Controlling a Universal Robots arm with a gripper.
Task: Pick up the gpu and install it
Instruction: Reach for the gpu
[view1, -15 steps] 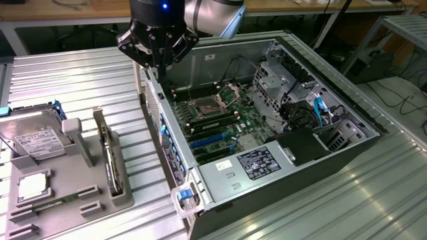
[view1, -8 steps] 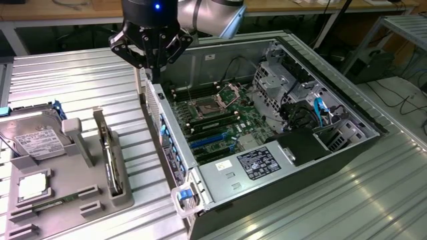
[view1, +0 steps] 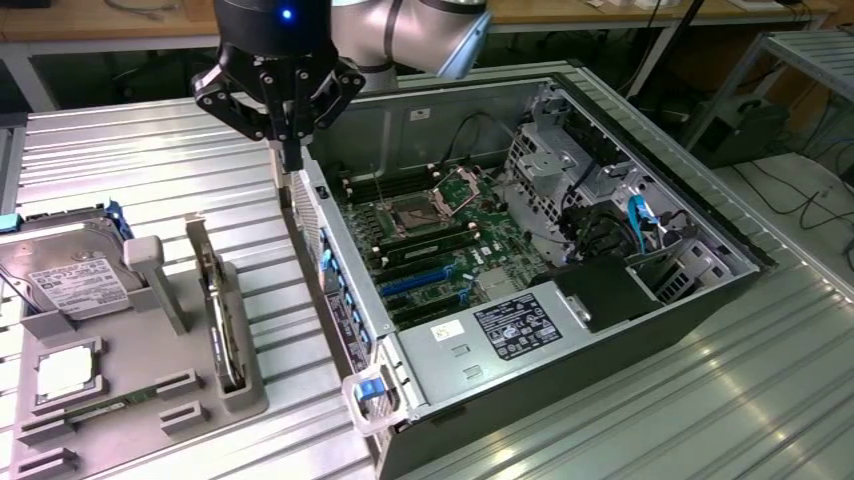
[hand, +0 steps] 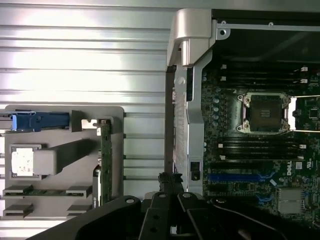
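The gpu (view1: 220, 310) stands on its edge in a slot of the grey holder (view1: 134, 400), at the exterior view's left of the open computer case (view1: 534, 250). In the wrist view the gpu (hand: 104, 160) appears as a thin green strip in the holder (hand: 117, 150). My gripper (view1: 286, 160) hangs shut with nothing in it, above the case's perforated wall, apart from the gpu and beyond it. Its dark fingers (hand: 170, 182) are pressed together over that wall. The motherboard's blue slots (view1: 414, 285) (hand: 240, 176) lie bare inside the case.
The holder also carries a silver hard drive (view1: 74, 280) and a small square processor chip (view1: 64, 372) (hand: 22, 161). Inside the case are the open CPU socket (hand: 264, 112), a power supply (view1: 514, 325) and drive cages (view1: 574, 160). Ribbed metal tabletop (view1: 747, 400) surrounds everything.
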